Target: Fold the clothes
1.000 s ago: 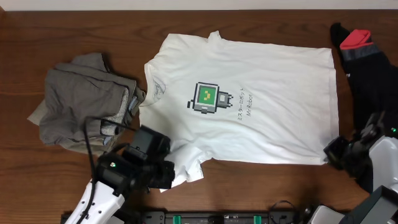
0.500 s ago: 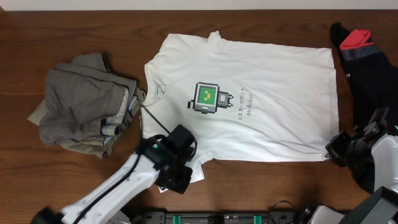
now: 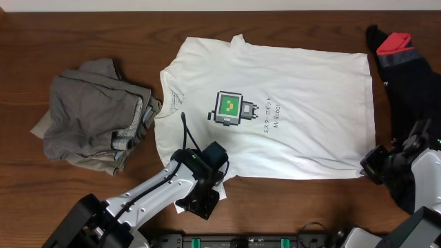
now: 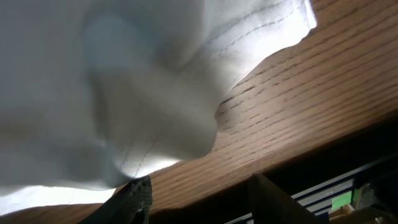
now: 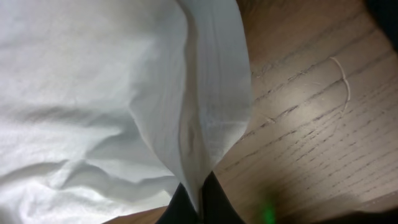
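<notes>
The white T-shirt (image 3: 296, 103) with the green pixel-computer print (image 3: 231, 109) lies spread flat mid-table. My left gripper (image 3: 204, 200) is over its lower left sleeve near the front edge. In the left wrist view the jaws (image 4: 199, 200) are open, with the white sleeve (image 4: 149, 118) bunched just above them and one finger touching its edge. My right gripper (image 3: 372, 165) is at the shirt's bottom right corner. In the right wrist view it (image 5: 200, 202) is shut on the shirt's hem (image 5: 211, 112).
A crumpled grey-khaki pile (image 3: 93, 114) lies at the left. A black-and-red garment (image 3: 406, 62) lies at the far right, close to my right arm. The table's front edge (image 4: 298, 162) and the rails below it are right beside my left gripper.
My left arm has moved slightly right and down, from beside the grey pile onto the shirt's lower left sleeve. The right gripper has stayed at the shirt's corner.
</notes>
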